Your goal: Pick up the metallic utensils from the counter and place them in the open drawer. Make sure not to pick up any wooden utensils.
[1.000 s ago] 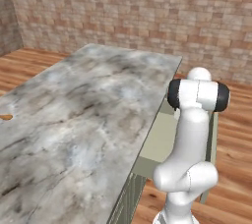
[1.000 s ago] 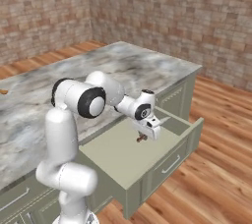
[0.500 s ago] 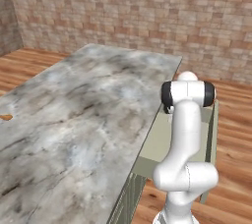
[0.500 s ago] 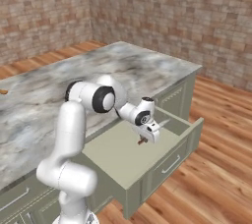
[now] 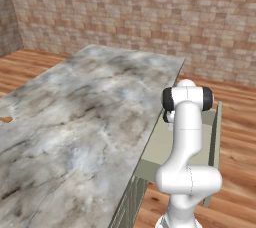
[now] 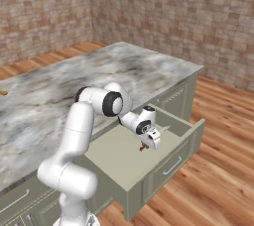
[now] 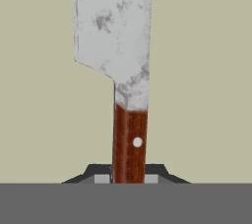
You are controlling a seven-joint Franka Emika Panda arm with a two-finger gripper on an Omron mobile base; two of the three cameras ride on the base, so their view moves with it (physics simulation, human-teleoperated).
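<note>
My gripper (image 6: 145, 145) hangs inside the open drawer (image 6: 163, 166), a little above its floor. It is shut on a metallic utensil (image 6: 143, 147) by its red-brown handle. In the hand view that utensil (image 7: 129, 95) points away from my gripper (image 7: 129, 179), its pale silvery blade over the sage-green drawer floor (image 7: 206, 70). The drawer (image 5: 161, 144) juts out from under the marbled counter (image 5: 75, 117), which also shows in the right base view (image 6: 59, 88). A small orange-brown wooden utensil (image 5: 5, 119) lies at the counter's far left edge.
The drawer's front panel (image 6: 171, 163) sticks out over the wooden floor (image 6: 223, 136). Brick walls stand behind the counter. My own arm (image 5: 187, 137) stands between the left base camera and the drawer.
The arm has folded in closer to the counter. The gripper has sunk a little lower into the drawer, still shut on the utensil.
</note>
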